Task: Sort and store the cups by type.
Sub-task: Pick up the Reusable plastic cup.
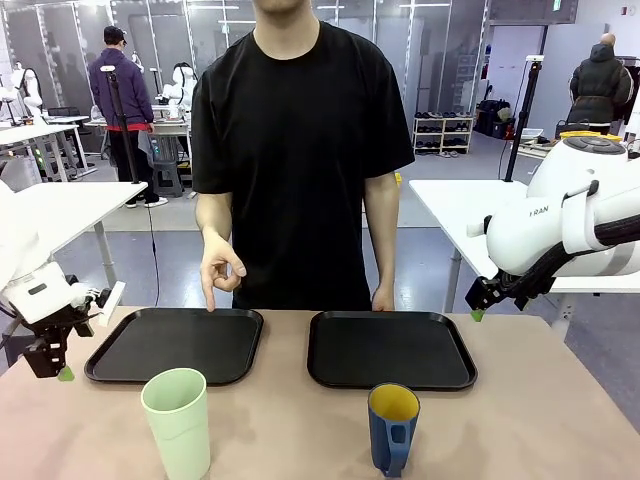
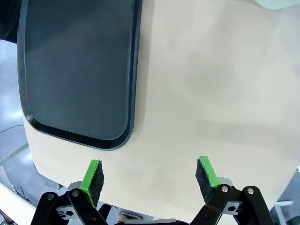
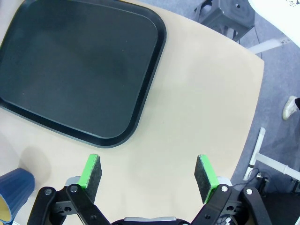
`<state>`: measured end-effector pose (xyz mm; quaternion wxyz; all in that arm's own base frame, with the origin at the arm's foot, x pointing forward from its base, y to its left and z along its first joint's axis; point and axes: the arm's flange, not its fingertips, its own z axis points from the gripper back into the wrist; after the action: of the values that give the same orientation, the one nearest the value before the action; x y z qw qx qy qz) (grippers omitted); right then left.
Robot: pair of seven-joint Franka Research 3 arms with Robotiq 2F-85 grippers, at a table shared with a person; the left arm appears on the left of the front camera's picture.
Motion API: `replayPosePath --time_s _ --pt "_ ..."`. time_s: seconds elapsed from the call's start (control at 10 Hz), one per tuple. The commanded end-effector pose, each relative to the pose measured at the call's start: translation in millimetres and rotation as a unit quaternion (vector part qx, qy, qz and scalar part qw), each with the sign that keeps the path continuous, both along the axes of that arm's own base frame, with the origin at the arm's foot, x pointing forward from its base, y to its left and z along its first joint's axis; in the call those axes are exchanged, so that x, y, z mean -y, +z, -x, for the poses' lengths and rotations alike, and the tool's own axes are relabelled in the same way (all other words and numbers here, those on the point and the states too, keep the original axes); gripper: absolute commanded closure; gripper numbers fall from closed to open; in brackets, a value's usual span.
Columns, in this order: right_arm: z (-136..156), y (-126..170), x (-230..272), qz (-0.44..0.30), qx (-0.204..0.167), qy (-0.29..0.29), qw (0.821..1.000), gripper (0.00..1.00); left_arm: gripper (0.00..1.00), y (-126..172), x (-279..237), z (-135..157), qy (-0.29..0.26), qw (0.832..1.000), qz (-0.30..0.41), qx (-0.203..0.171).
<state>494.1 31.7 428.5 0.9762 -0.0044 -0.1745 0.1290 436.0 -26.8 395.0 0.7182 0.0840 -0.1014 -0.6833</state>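
The partial lettering "FRAN" is legible on the white housing of the right arm (image 1: 560, 225); no other print can be read.

The tall pale mint-green handleless tumbler (image 1: 178, 420) stands upright on the smooth beige table top (image 1: 290, 420), at the near edge, just in front of the left black plastic tray (image 1: 175, 345). The shorter dark blue mug with a yellow inside (image 1: 392, 425) stands upright in front of the right black plastic tray (image 1: 390, 348), its handle facing the near side. Both trays are rectangular with rounded corners and a low raised rim, and they lie side by side with a narrow strip of table between them.

The left gripper (image 2: 150, 176) hangs near the left tray's outer corner, its green-padded fingers spread wide with nothing between them. The right gripper (image 3: 150, 173) hangs beyond the right tray's outer corner, fingers likewise spread wide and holding nothing; the mug lies well to its side.

The person's hand (image 1: 220, 270) points one finger down at the left tray's far rim.
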Motion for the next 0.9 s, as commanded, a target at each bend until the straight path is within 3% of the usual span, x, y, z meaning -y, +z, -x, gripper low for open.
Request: replayPosePath --time_s 0.0,0.3,0.5,0.8 --pt "1.3 1.0 1.3 -0.001 0.004 -0.002 1.0 0.0 0.0 2.7 1.6 -0.5 0.008 1.0 -0.005 0.003" --pt "1.3 1.0 1.3 -0.001 0.004 -0.002 1.0 0.0 0.0 0.5 1.0 -0.1 -0.001 1.0 -0.001 0.001" --pt "1.3 1.0 1.3 -0.001 0.004 -0.002 1.0 0.0 0.0 -22.6 11.4 9.2 -0.037 0.998 0.033 -0.036" --pt "1.3 1.0 1.3 -0.001 0.004 -0.002 1.0 0.0 0.0 -55.7 -6.3 33.9 -0.057 0.992 0.109 -0.032"
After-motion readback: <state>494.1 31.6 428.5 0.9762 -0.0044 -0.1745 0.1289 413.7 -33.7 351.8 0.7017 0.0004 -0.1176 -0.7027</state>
